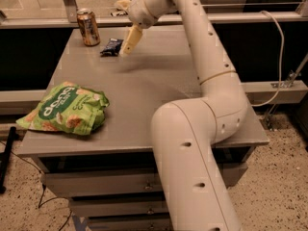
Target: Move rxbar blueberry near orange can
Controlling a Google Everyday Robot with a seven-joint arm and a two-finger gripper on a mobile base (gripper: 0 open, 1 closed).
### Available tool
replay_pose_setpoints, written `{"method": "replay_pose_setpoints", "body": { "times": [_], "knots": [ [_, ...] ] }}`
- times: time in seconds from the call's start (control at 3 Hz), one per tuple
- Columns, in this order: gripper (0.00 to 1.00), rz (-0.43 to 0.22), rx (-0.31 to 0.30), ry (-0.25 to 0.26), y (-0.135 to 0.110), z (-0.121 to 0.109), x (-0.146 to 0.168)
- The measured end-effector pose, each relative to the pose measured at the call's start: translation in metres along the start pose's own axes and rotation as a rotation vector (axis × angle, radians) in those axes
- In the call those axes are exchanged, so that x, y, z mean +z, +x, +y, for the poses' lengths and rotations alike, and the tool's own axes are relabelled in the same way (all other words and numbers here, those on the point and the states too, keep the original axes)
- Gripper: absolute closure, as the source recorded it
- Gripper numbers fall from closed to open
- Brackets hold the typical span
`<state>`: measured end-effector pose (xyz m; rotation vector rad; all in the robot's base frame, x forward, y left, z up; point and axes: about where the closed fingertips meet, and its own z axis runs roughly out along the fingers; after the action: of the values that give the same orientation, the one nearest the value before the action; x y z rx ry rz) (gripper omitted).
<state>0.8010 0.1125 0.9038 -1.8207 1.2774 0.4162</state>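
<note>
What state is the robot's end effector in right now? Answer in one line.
End effector: fully open; it hangs just right of the rxbar blueberry, which lies on the table near the orange can.

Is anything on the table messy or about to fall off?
The crinkled green chip bag pokes over the grey table's left edge. Otherwise all is tidy: the orange metal can stands upright, the dark blue wrapped bar lies flat beside it, and the gripper hangs just right of the bar.
</note>
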Motion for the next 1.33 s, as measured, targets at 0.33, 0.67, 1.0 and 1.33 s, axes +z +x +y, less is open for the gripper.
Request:
{"method": "replay_pose_setpoints", "body": {
  "times": [0.33,0.67,1.0,1.33],
  "knots": [
    [0.00,-0.033,0.131,0.065,-0.001,-0.006,-0.052],
    [0.00,-0.079,0.254,0.150,0.006,-0.012,-0.111],
    [0.00,-0.108,0.349,0.246,0.023,-0.015,-0.171],
    [0.00,-0.102,0.428,0.349,0.043,-0.011,-0.239]
  ]
}}
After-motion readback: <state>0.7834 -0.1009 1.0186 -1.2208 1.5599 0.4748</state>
